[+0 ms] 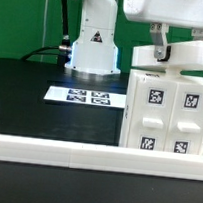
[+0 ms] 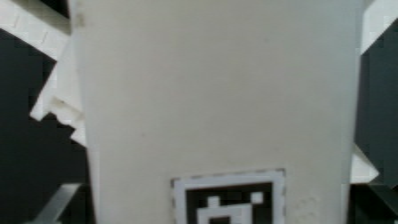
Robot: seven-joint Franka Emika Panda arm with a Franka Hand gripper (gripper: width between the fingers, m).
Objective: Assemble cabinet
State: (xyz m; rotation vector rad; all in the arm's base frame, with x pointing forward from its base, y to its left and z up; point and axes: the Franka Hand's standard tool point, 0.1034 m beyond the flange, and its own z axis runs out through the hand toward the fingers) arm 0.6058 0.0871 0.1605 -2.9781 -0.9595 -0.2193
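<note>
Nearest, the white front rail (image 1: 54, 151) is edging the table (image 1: 29, 98), so the cabinet body (image 1: 167, 111), standing upright at the exterior view's right, is leaving little room there. The tool (image 1: 157, 53) is pinching a small white top panel (image 1: 174, 55) onto it; I judge it should be turning, to screw the panel into the body. Farther back, the marker board (image 1: 85, 94) and robot base (image 1: 94, 44) are sitting well apart, leaving open table.

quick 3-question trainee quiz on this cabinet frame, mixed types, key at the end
1. True or false: the cabinet body stands on the exterior view's left.
2. What lies flat on the black table in front of the robot base?
A) marker board
B) screwdriver
C) loose panel
3. Fill in: the hand is directly ____ the cabinet body.

Key: 1 false, it stands on the right; 2 A; 3 above. The fingers are shut on the top panel, as the exterior view shows.
</note>
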